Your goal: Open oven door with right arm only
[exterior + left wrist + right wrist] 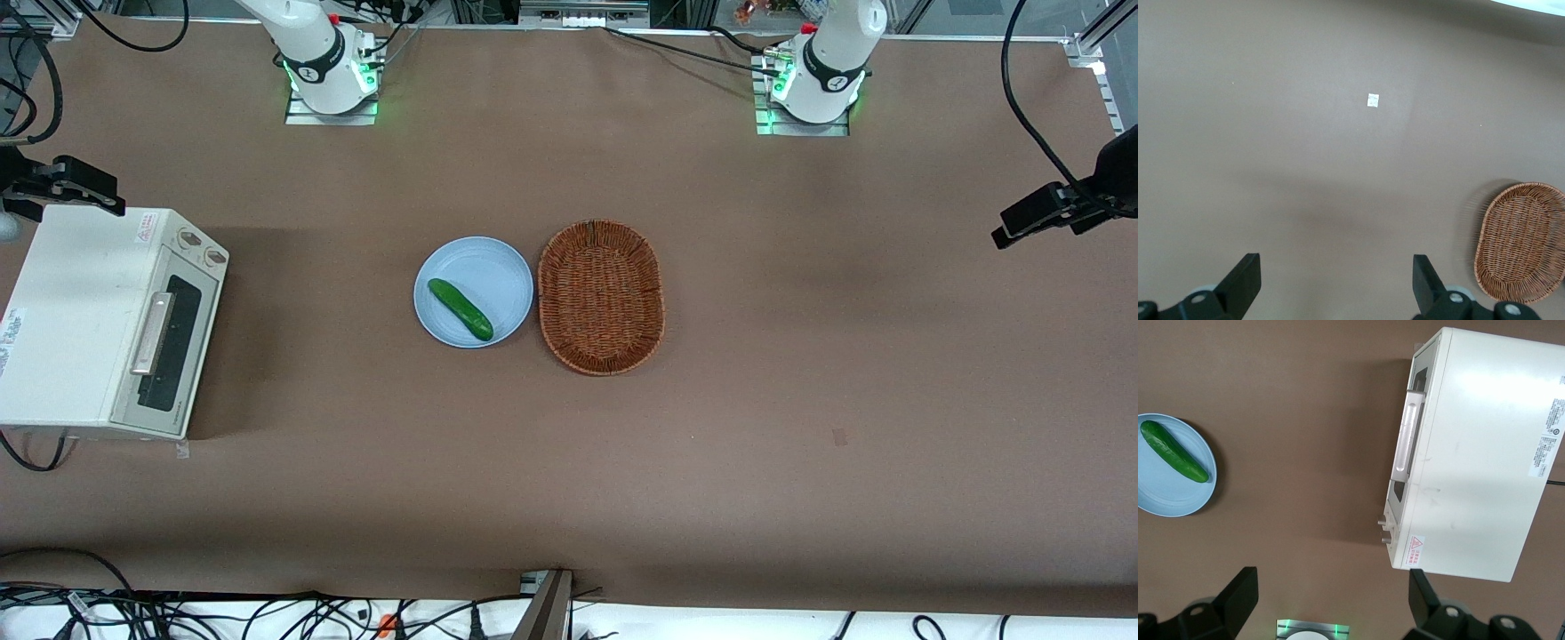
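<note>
Oven door (169,354): shut, on the front of the oven (76,324) at the working arm's end of the table (800,400) — handle (1407,435) seen as a pale bar across it.
Gripper (1331,603): held high above the table, fingers (1238,597) spread wide, nothing between them — well apart from the door.
Plate (498,267): holds a cucumber (460,308), just beside the basket (602,296).

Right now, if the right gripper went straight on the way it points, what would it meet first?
Probably bare brown tabletop. The open right gripper points down at it, between the toaster oven and the cucumber's blue plate; it is high above the table.
</note>
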Action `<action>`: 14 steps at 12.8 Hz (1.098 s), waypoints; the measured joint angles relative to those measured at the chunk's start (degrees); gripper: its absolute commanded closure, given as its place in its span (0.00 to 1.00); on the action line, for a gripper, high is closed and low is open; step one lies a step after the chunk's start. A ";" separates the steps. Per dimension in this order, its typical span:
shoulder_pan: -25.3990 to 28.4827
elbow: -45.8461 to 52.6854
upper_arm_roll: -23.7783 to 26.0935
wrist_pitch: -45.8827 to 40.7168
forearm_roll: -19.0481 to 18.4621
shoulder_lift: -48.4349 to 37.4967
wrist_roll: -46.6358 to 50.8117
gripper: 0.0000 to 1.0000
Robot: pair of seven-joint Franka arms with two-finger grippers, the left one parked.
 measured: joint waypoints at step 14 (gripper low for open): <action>0.04 -0.03 0.09 0.04 0.00 0.93 0.15 0.00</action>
